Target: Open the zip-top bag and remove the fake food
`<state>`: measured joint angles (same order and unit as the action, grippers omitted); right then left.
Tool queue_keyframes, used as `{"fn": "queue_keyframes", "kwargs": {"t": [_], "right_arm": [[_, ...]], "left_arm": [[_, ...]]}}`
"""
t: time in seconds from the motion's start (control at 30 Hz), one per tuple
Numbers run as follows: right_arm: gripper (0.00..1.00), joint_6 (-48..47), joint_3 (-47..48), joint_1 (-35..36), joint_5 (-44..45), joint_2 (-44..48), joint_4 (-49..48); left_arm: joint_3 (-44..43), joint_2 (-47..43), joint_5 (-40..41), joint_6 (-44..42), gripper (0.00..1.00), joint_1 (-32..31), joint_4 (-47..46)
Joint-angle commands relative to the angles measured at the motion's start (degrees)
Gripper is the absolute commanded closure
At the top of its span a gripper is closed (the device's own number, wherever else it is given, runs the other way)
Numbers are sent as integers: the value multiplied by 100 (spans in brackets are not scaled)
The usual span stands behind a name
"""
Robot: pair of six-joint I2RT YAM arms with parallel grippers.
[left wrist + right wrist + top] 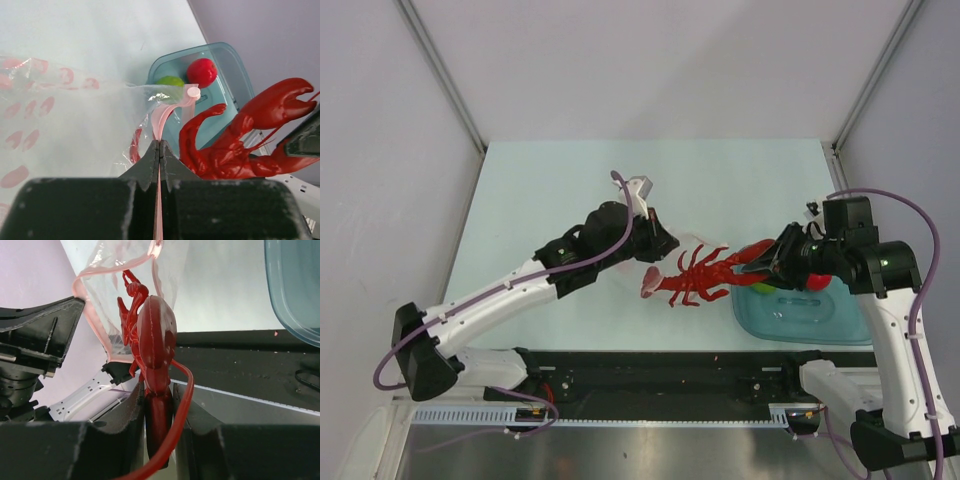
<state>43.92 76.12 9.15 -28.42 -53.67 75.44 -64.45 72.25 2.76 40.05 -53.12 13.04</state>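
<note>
- Top external: I see the lobster (698, 278) just left of the tray (800, 322).
- My right gripper (159, 390) is clamped on it, and its far end sits at the zip-top bag (65, 115) mouth.
- My left gripper (159, 146) is pinched tight on the bag's zip strip (167, 110).
- The green fruit (170, 80) and red fruit (202, 71) lie in the tray.

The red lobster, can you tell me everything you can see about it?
The lobster is shiny red plastic, with two big claws, thin legs and long curving feelers. It stretches sideways, claws toward the right. The right gripper is shut on one claw arm. Its tail end sits inside the open mouth of the zip-top bag, whose pink strip the left gripper pinches. Whether it touches the table cannot be told.
</note>
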Motion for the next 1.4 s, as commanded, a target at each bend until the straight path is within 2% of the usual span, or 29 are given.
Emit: {"fn": "queue_keyframes", "kwargs": {"t": [0.0, 0.1, 0.27, 0.53, 0.73, 0.8, 0.9, 1.13, 1.37], "right_arm": [[100, -50, 298, -62, -471, 93, -258], [100, -216, 789, -88, -348, 94, -179], [100, -753, 1755, -80, 82, -21, 541], [100, -1131, 2012, -71, 126, 401, 814], [100, -1263, 2232, 16, 1215, 541, 1140], [100, -1141, 2249, 139, 1758, 682, 1140], [100, -930, 2267, 368, 2129, 761, 1148], [100, -851, 1829, 641, 3518, 1174, 1157], [100, -561, 458, 729, 4203, 1228, 1166]], "left_arm": [[2, -238, 435, 29, 100, 39, 417], [63, -264, 655, 178, 100, 109, 779], [152, -325, 769, 143, 100, 197, 911], [-261, -264, 778, -278, 100, 364, 1157], [-385, -132, 1138, -559, 100, 426, 1395], [-384, -71, 1209, -639, 100, 513, 1481], [-499, 0, 1235, -674, 100, 723, 1640], [-463, -141, 1244, -806, 100, 1216, 1491], [-718, -211, 1332, -1525, 100, 1383, 1448]]}}
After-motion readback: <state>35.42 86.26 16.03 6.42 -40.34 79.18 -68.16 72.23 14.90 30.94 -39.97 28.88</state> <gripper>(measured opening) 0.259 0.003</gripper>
